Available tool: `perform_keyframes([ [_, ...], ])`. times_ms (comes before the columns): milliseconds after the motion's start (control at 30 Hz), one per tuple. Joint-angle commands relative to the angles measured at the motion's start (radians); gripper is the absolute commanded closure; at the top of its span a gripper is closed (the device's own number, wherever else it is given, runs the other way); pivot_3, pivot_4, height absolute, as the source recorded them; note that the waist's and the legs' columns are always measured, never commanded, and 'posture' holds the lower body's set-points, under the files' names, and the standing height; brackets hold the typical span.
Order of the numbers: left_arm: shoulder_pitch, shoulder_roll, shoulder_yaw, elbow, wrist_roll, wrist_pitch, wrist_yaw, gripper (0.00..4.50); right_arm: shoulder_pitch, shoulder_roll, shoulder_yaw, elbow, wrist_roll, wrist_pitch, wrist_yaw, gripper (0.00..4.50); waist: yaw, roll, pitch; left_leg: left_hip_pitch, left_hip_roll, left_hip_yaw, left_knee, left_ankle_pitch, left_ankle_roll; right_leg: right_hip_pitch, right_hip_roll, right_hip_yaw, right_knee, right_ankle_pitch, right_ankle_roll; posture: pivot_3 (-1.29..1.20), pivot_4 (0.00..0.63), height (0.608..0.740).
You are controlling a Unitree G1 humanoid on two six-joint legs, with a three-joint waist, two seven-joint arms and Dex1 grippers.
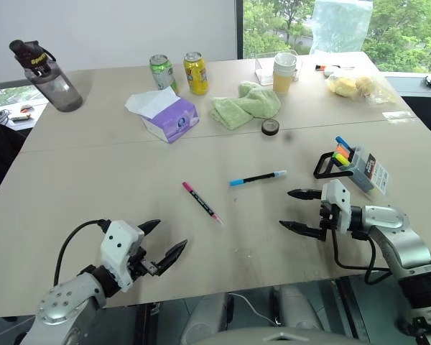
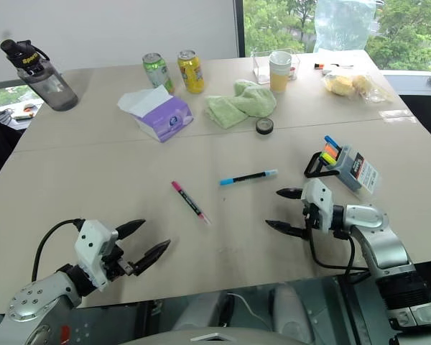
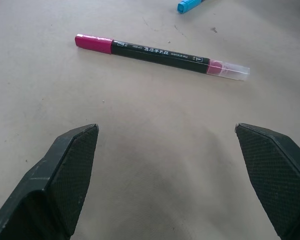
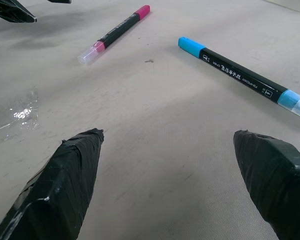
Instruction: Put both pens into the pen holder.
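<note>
Left eye view takes in a broad beige table set against a white wall, with a window full of green trees at the far right. Across the far half stand a dark water bottle, a purple tissue box, a green cloth, two drink cans, a paper cup and a small black roll of tape. Nearer, at the right, the pen holder lies tilted on its black wire loop, coloured highlighters poking out. Both pens lie flat on the bare middle of the table, well apart from the holder — the blue-ended pen nearer it, the pink-ended pen to its left. Nothing lies between the pens and either arm. The left gripper hovers low near the front edge with fingers spread and empty; the right gripper, just beside the holder, points toward the pens, its fingers spread wide and empty too.
</note>
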Motion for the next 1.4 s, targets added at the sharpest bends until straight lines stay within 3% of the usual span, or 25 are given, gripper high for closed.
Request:
perform_keyframes([
  [33,-0.001,-0.001,0.003,-0.008,0.003,-0.030,-0.005,0.00,0.001,-0.006,-0.020,-0.038,0.017,-0.006,0.004,0.06,0.000,0.000,0.000,0.000,0.000,0.000,0.000,0.000,0.000,0.000,0.000,0.000,0.000,0.000,0.000,0.00,0.150,0.740],
  [767,-0.040,0.009,0.005,0.039,-0.004,-0.048,-0.033,0.00,-0.002,-0.007,0.007,-0.082,-0.031,0.007,-0.031,0.06,-0.001,0.000,0.000,0.000,0.000,0.000,0.000,0.000,0.000,0.000,0.000,0.000,0.000,0.000,0.000,0.00,0.150,0.740],
  [1000,-0.085,0.096,0.086,0.000,-0.201,0.040,-0.149,0.00,-0.150,0.014,0.068,-0.077,-0.105,0.051,-0.074,0.06,-0.002,0.000,0.000,0.000,0.000,0.000,0.000,0.000,0.000,0.000,0.000,0.000,0.001,0.000,0.000,0.00,0.150,0.740],
  [1133,-0.124,0.167,0.144,-0.005,-0.230,0.061,-0.181,0.00,-0.274,0.009,0.161,-0.083,-0.207,0.089,-0.083,0.06,-0.003,0.000,0.000,0.000,0.000,-0.001,0.000,0.000,0.000,0.000,0.000,-0.002,0.000,0.000,0.000,0.00,0.150,0.740],
  [1267,-0.144,0.211,0.228,-0.041,-0.323,0.111,-0.192,0.00,-0.373,0.070,0.191,-0.127,-0.191,0.192,-0.106,0.06,-0.004,0.000,0.000,-0.002,0.000,-0.001,0.000,0.000,0.000,-0.002,0.000,-0.002,-0.001,0.000,0.000,0.00,0.150,0.740],
  [1400,-0.161,0.246,0.291,-0.075,-0.420,0.176,-0.185,0.00,-0.522,0.166,0.261,-0.041,-0.232,0.355,-0.144,0.06,-0.010,0.000,0.001,-0.006,0.001,-0.002,0.000,0.000,-0.001,-0.006,0.000,-0.002,0.000,0.000,0.000,0.00,0.150,0.740],
])
